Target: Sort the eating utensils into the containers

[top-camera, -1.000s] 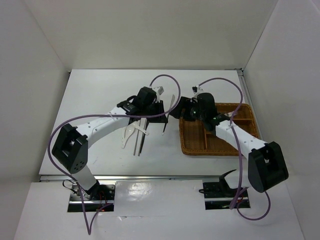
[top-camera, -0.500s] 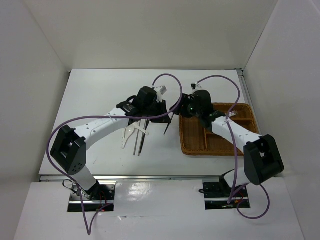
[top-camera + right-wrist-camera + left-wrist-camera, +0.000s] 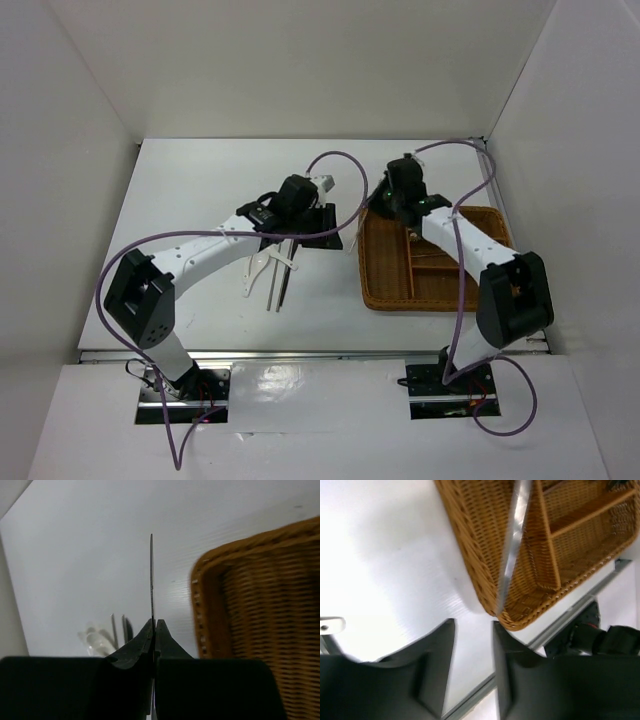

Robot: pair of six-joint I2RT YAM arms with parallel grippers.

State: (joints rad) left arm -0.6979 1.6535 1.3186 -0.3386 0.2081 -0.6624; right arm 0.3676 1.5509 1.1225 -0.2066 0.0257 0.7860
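Silver and thin, a knife point(image 3: 512, 545) is pinched by the right gripper point(image 3: 153, 624), whose fingers are pressed together on it. The right wrist view shows it edge-on, sticking out over the white tabletop point(image 3: 200, 190) just beside the corner of the brown wicker tray point(image 3: 366, 272). In the left wrist view it slants in front of the tray's nearest compartment. The left gripper point(image 3: 472, 625) hovers near, its fingers spread with nothing between them. White spoons point(image 3: 254, 272) and dark chopsticks point(image 3: 281, 285) lie together on the tabletop, on the left gripper's side and well apart from the tray.
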